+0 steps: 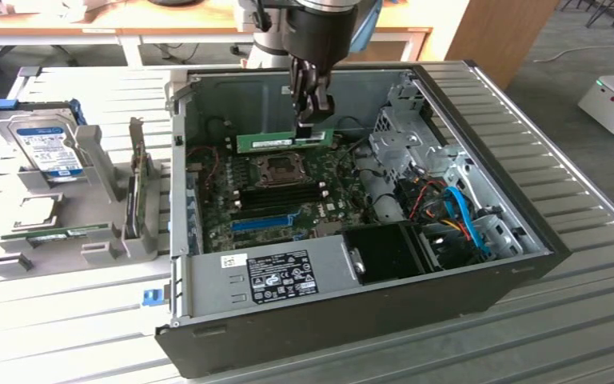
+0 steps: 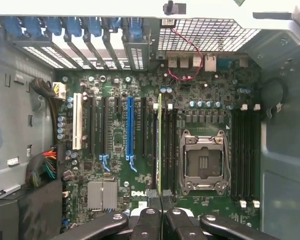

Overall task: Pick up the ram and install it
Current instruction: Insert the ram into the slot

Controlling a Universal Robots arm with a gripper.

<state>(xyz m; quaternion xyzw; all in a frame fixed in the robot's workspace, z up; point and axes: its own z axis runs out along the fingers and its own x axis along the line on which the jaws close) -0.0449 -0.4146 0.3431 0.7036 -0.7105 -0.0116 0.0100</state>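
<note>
The ram (image 1: 284, 141) is inside the open computer case (image 1: 520, 264), up in the air over the green board (image 1: 285, 196). It stands on its thin edge. Its long side is level and runs from the exterior view's left to the exterior view's right. The hand (image 1: 309, 128) is closed tight on the ram and pinches it from above, nearer the end on the exterior view's right. The arm (image 1: 318, 28) comes straight down into the case, and the hand points down. In the wrist view the ram looks like a thin green line that runs the same way as the black slots (image 2: 169, 145) beside the square chip socket (image 2: 202, 162). I cannot tell if it touches a slot. A long blue slot strip (image 2: 129, 127) lies near, on the other side. Blue cables (image 1: 462, 212) sit well apart. A hard drive (image 1: 51, 148) stands outside the case on the desk (image 1: 574, 184).
</note>
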